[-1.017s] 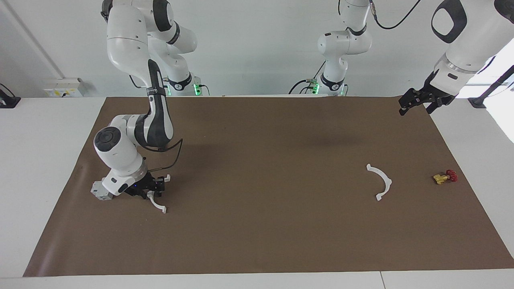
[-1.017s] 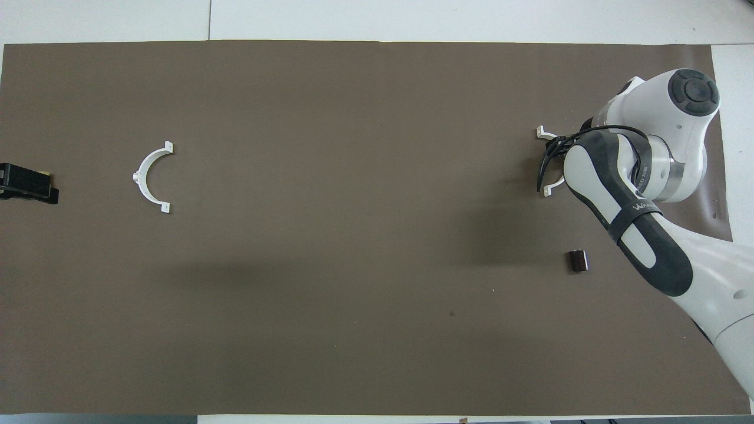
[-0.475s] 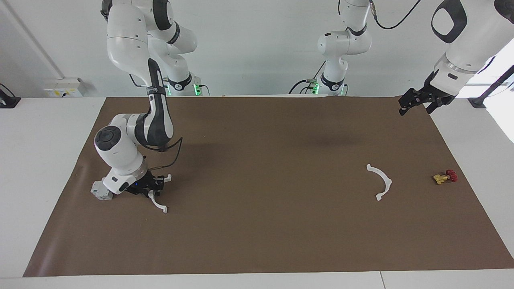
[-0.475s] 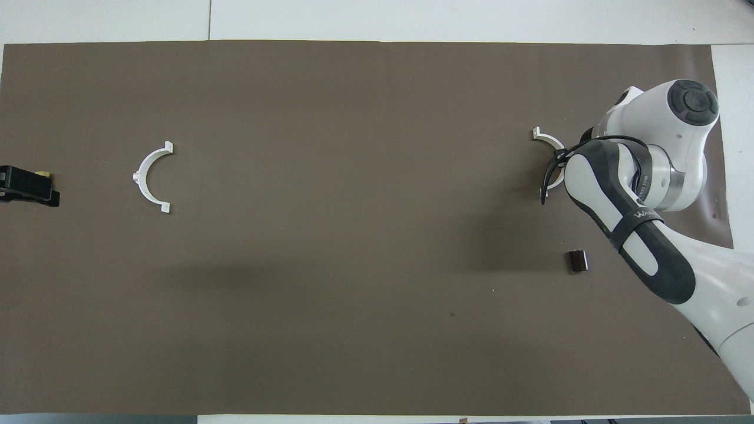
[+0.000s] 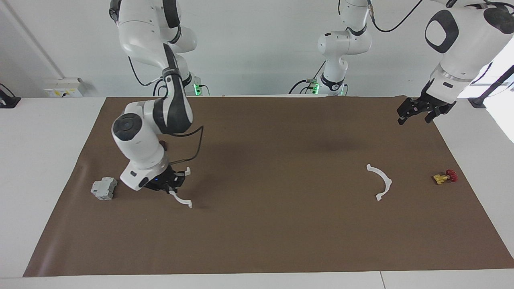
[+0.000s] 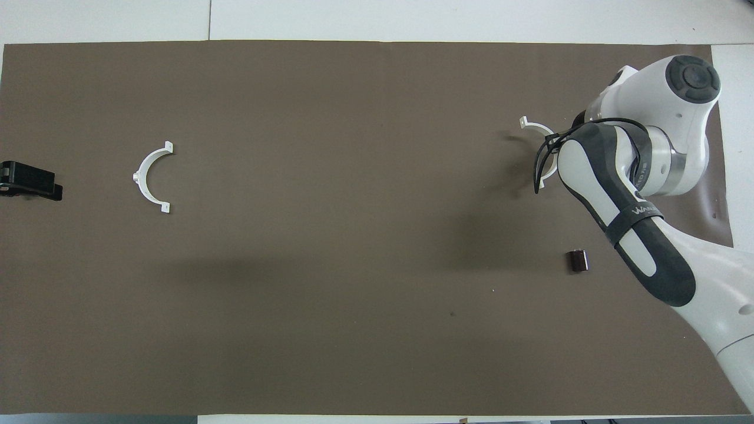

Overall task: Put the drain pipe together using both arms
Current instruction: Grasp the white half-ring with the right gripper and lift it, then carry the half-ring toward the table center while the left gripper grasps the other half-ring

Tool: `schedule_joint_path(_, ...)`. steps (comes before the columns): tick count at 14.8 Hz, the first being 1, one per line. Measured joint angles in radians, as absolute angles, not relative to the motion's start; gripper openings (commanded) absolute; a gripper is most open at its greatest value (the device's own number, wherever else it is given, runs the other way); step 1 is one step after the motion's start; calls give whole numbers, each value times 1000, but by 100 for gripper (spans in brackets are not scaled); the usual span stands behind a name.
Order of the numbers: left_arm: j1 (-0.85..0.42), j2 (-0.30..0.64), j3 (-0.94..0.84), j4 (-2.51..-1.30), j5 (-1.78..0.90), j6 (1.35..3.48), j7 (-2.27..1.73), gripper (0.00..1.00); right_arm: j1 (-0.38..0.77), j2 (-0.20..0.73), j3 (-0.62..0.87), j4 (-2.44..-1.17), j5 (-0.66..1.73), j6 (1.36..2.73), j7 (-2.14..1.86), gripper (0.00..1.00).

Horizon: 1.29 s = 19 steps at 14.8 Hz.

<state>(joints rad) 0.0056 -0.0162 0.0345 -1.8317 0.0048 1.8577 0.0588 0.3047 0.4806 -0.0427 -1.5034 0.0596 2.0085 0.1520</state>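
Gripping one white arc (image 5: 179, 198) by its middle, the right gripper (image 5: 170, 185) is holding it just above the mat (image 5: 273, 241), beside a grey box (image 5: 103, 188). Another arc (image 5: 380, 181) is lying flat toward the left arm's end, near a yellow-red piece (image 5: 445, 176). Over the mat's corner, the left gripper (image 5: 415, 110) is hovering, fingers wide apart.

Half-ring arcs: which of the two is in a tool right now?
The half-ring arc at the right arm's end, beside the grey box, gripped by the right tool. The other arc lies free on the mat.
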Motion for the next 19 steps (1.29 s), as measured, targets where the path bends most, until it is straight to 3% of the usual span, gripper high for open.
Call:
schedule_joint_path(5, 8, 92, 35, -1961, 5, 2147, 78, 100, 512, 560, -42, -1454, 56, 2076, 420, 10)
schedule_joint_path(16, 7, 315, 35, -1997, 5, 2420, 155, 100, 561, 603, -43, -1553, 53, 2200, 406, 13)
schedule_joint_path(17, 7, 328, 35, -1997, 5, 2431, 157, 100, 562, 603, -43, -1561, 53, 2207, 401, 17)
schedule_joint_path(19, 8, 340, 35, -1997, 5, 2442, 168, 97, 565, 603, -43, -1577, 53, 2223, 398, 41)
